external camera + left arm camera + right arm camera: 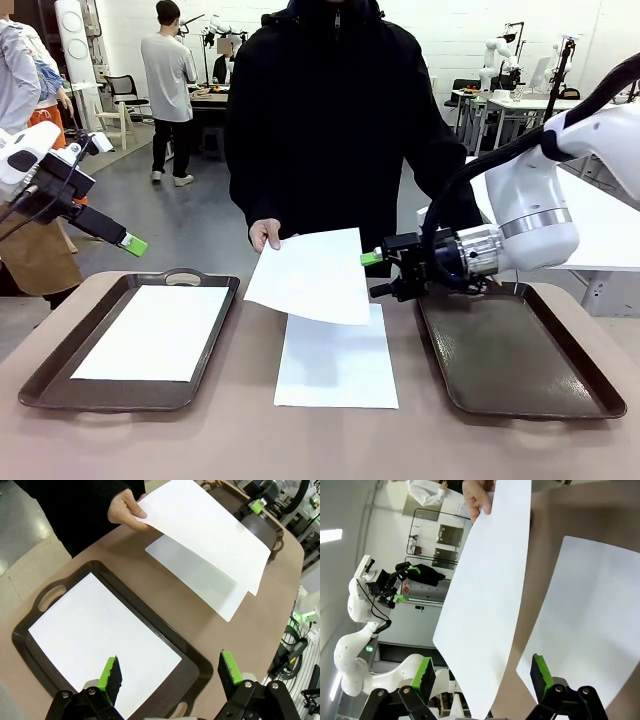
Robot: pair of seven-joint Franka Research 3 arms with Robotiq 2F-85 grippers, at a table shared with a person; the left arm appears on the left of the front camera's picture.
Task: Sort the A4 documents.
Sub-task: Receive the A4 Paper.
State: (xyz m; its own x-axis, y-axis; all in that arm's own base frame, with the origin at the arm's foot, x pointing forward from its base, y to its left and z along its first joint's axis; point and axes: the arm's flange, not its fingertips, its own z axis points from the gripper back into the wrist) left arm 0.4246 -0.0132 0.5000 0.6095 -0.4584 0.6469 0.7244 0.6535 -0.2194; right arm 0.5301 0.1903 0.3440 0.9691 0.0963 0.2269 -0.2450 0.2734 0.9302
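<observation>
the a4 document in the person's hand hangs over the table, long axis running from the person toward us. its right edge lies just ahead of our right gripper, jaws wide and empty. our left gripper, equally wide and empty, hovers over the left tray, well apart. we cannot tell whether that edge sits inside the jaws.

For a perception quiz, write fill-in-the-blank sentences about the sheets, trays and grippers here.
The left tray carries ___ white sheet.
The raised sheet is held by the person's ___.
The flat sheet lies on the table between the two ___.
The left gripper and the right gripper both stand ___.
Missing words: one; hand; trays; open.
</observation>
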